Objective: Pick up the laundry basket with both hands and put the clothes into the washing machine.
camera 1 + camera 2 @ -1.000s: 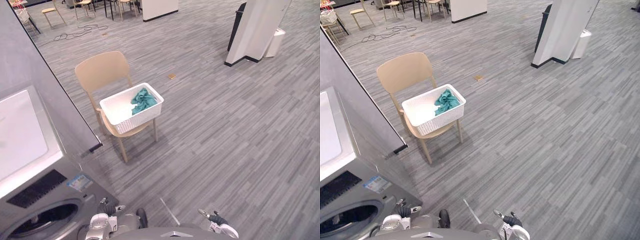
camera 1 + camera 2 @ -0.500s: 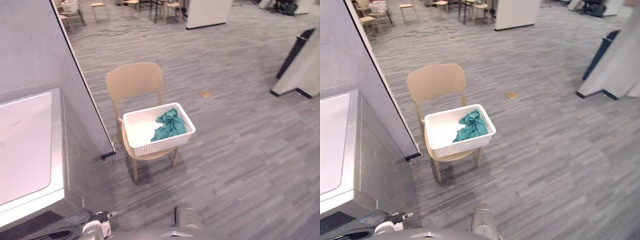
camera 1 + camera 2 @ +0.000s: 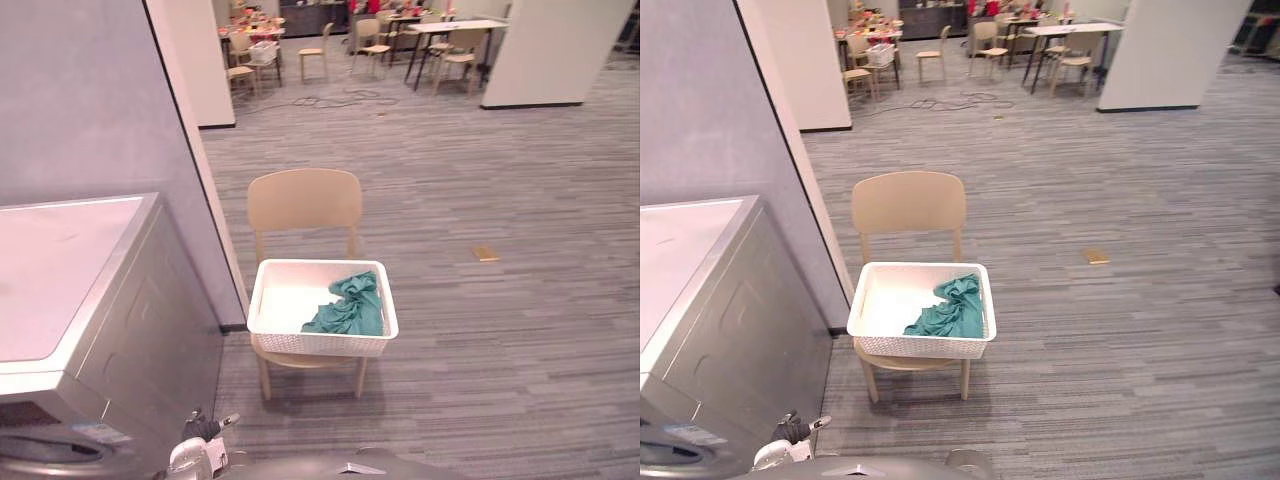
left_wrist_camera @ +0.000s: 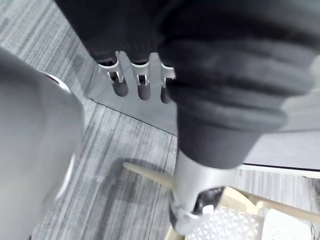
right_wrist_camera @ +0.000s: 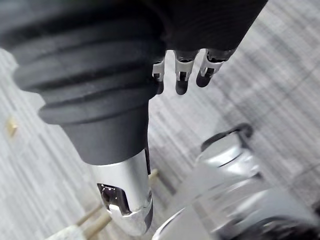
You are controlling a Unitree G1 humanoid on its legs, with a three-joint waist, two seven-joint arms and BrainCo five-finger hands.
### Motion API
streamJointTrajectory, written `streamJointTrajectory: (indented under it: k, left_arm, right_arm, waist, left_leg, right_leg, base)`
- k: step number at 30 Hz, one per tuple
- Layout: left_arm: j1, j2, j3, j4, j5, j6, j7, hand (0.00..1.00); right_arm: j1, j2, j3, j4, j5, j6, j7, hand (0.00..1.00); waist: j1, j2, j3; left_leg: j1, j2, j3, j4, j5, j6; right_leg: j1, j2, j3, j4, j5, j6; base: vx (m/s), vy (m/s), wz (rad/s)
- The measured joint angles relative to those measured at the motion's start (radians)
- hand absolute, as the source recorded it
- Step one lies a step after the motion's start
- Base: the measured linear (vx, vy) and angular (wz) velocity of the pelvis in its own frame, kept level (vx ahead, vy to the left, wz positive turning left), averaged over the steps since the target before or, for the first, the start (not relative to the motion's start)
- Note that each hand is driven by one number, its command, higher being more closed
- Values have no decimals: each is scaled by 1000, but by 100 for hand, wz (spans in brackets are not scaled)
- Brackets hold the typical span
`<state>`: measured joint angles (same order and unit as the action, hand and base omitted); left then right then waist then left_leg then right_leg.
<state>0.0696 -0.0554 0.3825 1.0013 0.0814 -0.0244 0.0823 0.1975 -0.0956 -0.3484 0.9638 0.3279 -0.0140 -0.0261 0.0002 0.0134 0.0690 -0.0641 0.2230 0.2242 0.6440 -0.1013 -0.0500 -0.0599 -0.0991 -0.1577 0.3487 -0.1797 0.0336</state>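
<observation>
A white lattice laundry basket rests on the seat of a tan chair in the middle of the floor. A crumpled teal cloth lies in the basket's right half. The silver washing machine stands at the left, its round door at the bottom edge. My left hand hangs low with relaxed fingers and holds nothing; a corner of the basket shows past its thumb. My right hand hangs over the floor, fingers straight and empty. Both hands are well short of the basket.
A grey partition wall rises behind the washing machine, close to the chair's left side. A small tan plate lies on the floor to the right. Tables and chairs stand far back beside a white pillar.
The camera has swung round, so the chair and basket now sit in the middle, seen from the front. The basket and cloth stay on the chair.
</observation>
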Motion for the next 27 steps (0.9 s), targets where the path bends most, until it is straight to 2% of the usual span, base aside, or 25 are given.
streamJointTrajectory:
  k: [1,2,3,5,6,10,11,12,13,14,16,17,18,19,20,22,23,24,25,26,27]
  left_arm:
    - [2,4,-15,3,0,0,0,0]
    - [3,9,-42,15,1,1,-1,0]
    - [2,6,-53,36,3,2,0,0]
    - [-12,14,-54,46,23,6,0,0]
    - [-17,11,-52,46,24,5,2,0]
    - [-19,12,-78,50,40,5,6,0]
    - [-24,15,-84,50,41,5,8,0]
    - [-32,18,-91,50,41,5,10,0]
    - [-33,23,-114,53,41,5,15,0]
    - [-33,30,-126,54,41,5,17,0]
    - [-33,44,-137,54,40,7,19,0]
    - [-36,50,-142,51,40,8,19,0]
    - [-48,58,-151,47,40,7,20,0]
    - [-50,59,-151,43,40,7,20,0]
    - [-52,63,-150,39,39,4,21,0]
    - [-51,64,-149,41,38,3,21,0]
    - [-43,72,-144,43,38,0,22,0]
    - [-58,72,-138,74,40,0,20,0]
    - [-60,61,-138,81,41,0,19,0]
    - [-59,32,-127,82,42,1,16,0]
    - [-60,15,-106,87,42,0,16,0]
  right_arm:
    - [-12,5,-15,-12,0,-4,-3,0]
    - [-30,7,-26,-31,1,-9,-6,0]
    - [-47,7,-28,-65,9,-13,-8,0]
    - [-68,26,-26,-97,33,-18,-9,0]
    - [-80,33,-19,-97,39,-27,-12,0]
    - [-93,84,23,-126,39,-40,-20,0]
    - [-79,103,28,-134,39,-43,-19,0]
    - [-69,110,31,-144,39,-43,-18,0]
    - [-48,110,37,-188,39,-43,-18,0]
    - [-32,113,57,-229,38,-44,-18,0]
    - [8,114,71,-253,37,-47,-18,0]
    - [20,116,71,-249,37,-46,-18,0]
    - [42,127,63,-239,42,-43,-18,0]
    - [44,130,51,-235,41,-44,-18,0]
    - [51,136,16,-209,43,-46,-17,0]
    - [51,136,-22,-165,45,-49,-18,0]
    - [64,142,-38,-116,45,-48,-15,0]
    - [62,137,-88,-38,40,-45,-6,0]
    - [64,130,-108,-16,38,-41,-4,0]
    - [74,114,-149,16,36,-30,-4,0]
    - [73,99,-182,57,28,-11,-2,0]
  waist:
    - [0,0,0]
    - [0,7,-2]
    - [-1,26,-3]
    - [-3,17,-2]
    - [11,13,1]
    - [12,15,0]
    - [14,-1,6]
    - [14,-4,8]
    - [10,-6,11]
    - [4,-15,16]
    - [-4,-21,27]
    - [-4,-29,27]
    - [-2,-42,25]
    - [0,-48,29]
    - [-1,-56,39]
    - [2,-60,37]
    - [1,-93,24]
    - [0,-78,19]
    - [-1,-64,23]
    - [0,-26,13]
    - [-2,-10,16]
  left_leg:
    - [8,-24,17,-62,-15,-8]
    - [38,-74,43,-233,-12,-10]
    - [74,-106,68,-398,0,13]
    - [98,-137,56,-485,10,20]
    - [98,-149,49,-493,14,18]
    - [133,-176,51,-511,11,25]
    - [145,-191,51,-512,-7,31]
    - [154,-200,51,-512,-18,38]
    - [157,-211,51,-508,-40,37]
    - [173,-214,51,-503,-52,37]
    - [192,-190,40,-475,-66,34]
    - [194,-182,34,-466,-67,28]
    - [186,-160,18,-451,-77,9]
    - [196,-152,12,-453,-76,5]
    - [210,-131,0,-458,-69,-11]
    - [222,-99,-10,-461,-74,-49]
    - [226,-98,-34,-472,-84,-83]
    - [238,-69,-69,-489,-85,-89]
    - [240,-54,-90,-500,-85,-89]
    - [243,-55,-112,-528,-78,-84]
    - [243,-44,-108,-547,-47,-95]
  right_leg:
    - [3,-3,-11,-14,3,3]
    - [7,-4,-29,-40,13,7]
    - [3,5,-51,-47,17,7]
    - [-4,-1,-35,-48,38,15]
    - [-7,-3,-22,-50,46,9]
    - [9,-26,-16,-30,25,21]
    - [4,-48,-12,24,-5,34]
    - [-10,-56,-3,73,-18,44]
    - [-83,-71,47,237,-23,49]
    - [-169,-68,115,400,19,44]
    - [-232,-40,190,565,103,44]
    - [-240,-36,199,594,90,41]
    - [-262,-40,206,604,27,29]
    - [-263,-49,207,587,6,25]
    - [-254,-73,207,513,-28,22]
    - [-215,-88,218,336,-4,21]
    - [-163,-96,259,181,51,93]
    - [-118,-67,245,129,-1,124]
    - [-110,-48,227,112,3,115]
    - [-116,-22,223,96,6,106]
    - [-119,-3,217,98,3,96]
  base:
    - [30,-41,75]
    - [37,7,70]
    - [33,13,72]
    - [70,33,60]
    - [97,42,26]
    - [145,73,0]
    - [95,36,3]
    - [66,29,1]
    - [43,11,4]
    - [48,1,7]
    - [140,-63,21]
    - [194,-181,38]
    - [155,-202,29]
    - [232,-318,28]
    - [207,-296,13]
    - [181,-305,13]
    - [156,-388,19]
    - [180,-440,18]
    - [152,-355,7]
    - [131,-228,-6]
    - [74,-202,-5]
